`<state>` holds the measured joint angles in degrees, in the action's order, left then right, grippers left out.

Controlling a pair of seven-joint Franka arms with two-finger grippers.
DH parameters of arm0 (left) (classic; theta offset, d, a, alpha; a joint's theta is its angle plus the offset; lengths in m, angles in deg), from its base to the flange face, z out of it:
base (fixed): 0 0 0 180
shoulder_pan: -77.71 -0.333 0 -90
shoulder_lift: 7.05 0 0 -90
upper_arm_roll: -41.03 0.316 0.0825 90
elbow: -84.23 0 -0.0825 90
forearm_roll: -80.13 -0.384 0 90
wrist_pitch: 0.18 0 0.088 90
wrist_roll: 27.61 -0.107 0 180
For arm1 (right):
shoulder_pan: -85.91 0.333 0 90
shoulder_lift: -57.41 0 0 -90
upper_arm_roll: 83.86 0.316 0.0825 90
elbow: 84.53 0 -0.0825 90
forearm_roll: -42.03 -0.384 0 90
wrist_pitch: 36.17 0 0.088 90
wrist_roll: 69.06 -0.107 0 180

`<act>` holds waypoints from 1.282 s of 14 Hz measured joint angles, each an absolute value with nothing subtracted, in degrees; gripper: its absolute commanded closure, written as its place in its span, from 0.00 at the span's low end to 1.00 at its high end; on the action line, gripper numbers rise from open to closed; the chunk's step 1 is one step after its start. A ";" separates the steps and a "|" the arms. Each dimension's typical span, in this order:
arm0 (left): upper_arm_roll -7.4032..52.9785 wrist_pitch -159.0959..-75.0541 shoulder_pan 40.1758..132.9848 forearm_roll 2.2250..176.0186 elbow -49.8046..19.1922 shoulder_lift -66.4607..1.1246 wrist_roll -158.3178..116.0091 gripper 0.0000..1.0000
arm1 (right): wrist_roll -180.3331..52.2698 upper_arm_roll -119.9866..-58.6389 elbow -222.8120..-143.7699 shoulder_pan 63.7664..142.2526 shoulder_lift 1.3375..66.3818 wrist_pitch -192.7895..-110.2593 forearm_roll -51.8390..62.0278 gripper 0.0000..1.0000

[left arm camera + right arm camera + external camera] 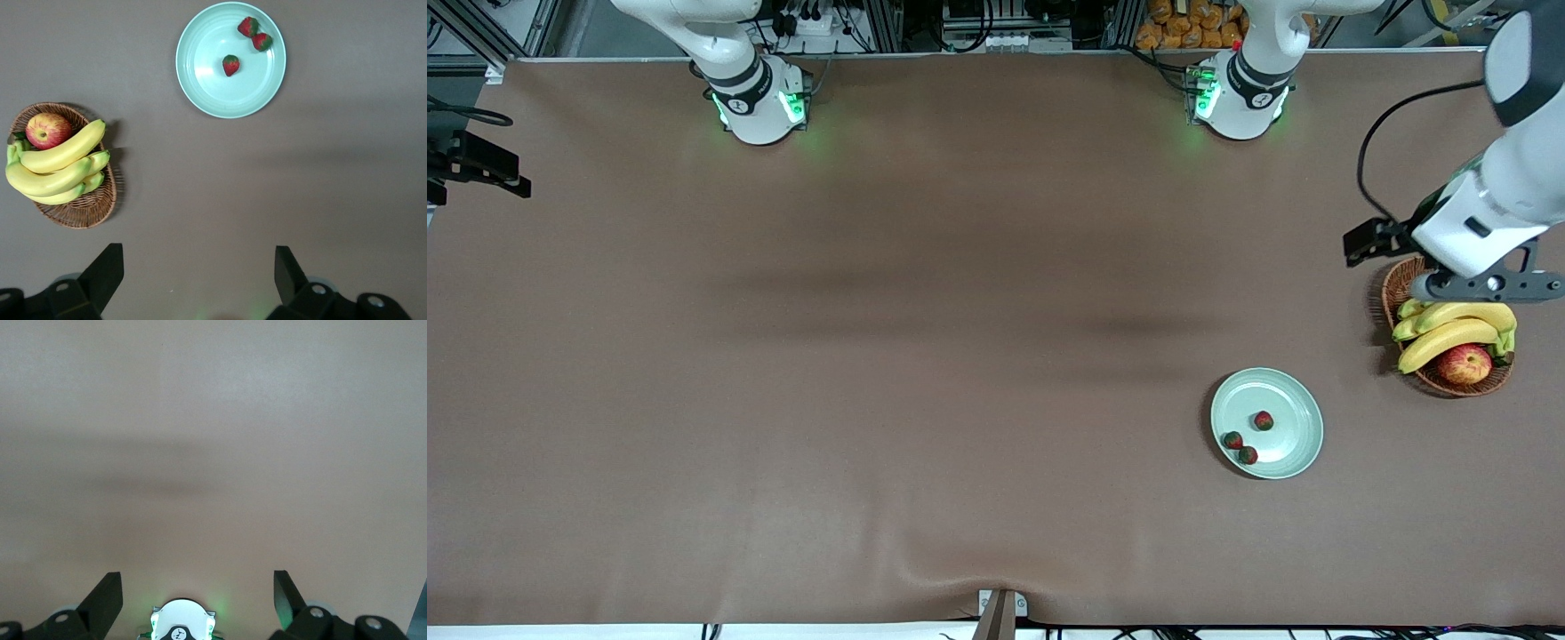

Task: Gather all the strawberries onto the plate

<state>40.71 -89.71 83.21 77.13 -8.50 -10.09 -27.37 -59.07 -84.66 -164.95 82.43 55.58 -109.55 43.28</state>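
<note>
Three strawberries [1248, 439] on plate [1294, 400]; left gripper [199, 280] wide, empty, hiding basket [1396, 286] rim; right gripper [197, 600] wide, empty.

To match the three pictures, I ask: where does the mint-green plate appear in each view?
Front view: the plate lies low, toward the left arm's end, three strawberries in it.
Left wrist view: the plate at top centre.
Right wrist view: not in it.
Shared landmark: the wicker basket of fruit.
</note>
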 measured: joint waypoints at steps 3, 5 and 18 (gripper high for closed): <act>40.67 -89.22 82.80 78.40 -5.52 -9.99 -28.22 0.00 | -59.07 -84.66 -164.95 82.44 55.58 -109.55 43.28 0.00; 40.59 -88.47 82.80 78.64 -3.65 -9.98 -28.02 0.00 | -59.07 -84.66 -164.95 82.44 55.58 -109.55 43.28 0.00; 39.58 -83.60 82.80 80.76 1.26 -9.96 -27.54 0.00 | -59.07 -84.66 -164.95 82.45 55.58 -109.55 43.28 0.00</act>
